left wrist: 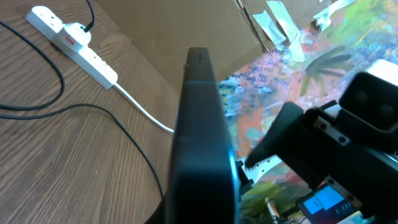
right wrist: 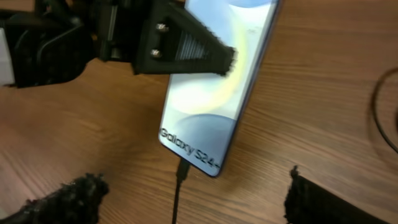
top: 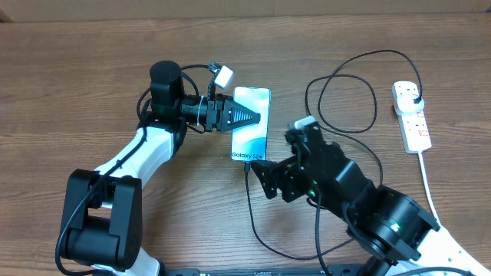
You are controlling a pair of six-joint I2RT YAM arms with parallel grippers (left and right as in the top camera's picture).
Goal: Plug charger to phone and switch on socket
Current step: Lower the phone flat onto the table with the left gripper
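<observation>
The phone (top: pixel 250 126) is held above the wooden table with its light-blue "Galaxy" screen up. My left gripper (top: pixel 247 117) is shut on the phone, one finger (right wrist: pixel 186 53) lying across the screen, and the phone's dark edge (left wrist: pixel 202 143) fills the left wrist view. The charger connector (right wrist: pixel 181 169) sits in the phone's bottom edge, and its black cable (top: pixel 249 199) trails toward me. My right gripper (right wrist: pixel 193 193) is open just behind the connector, its fingers wide on either side of the cable without touching it. The white socket (top: pixel 412 115) lies far right with a white plug (top: pixel 415 98) in it.
The charger cable loops (top: pixel 345 100) between the phone and the socket. A thick white cord (top: pixel 426 180) runs from the socket toward the table's front right. My right arm (top: pixel 360 199) covers the front right of the table. The socket (left wrist: pixel 71 43) also shows in the left wrist view.
</observation>
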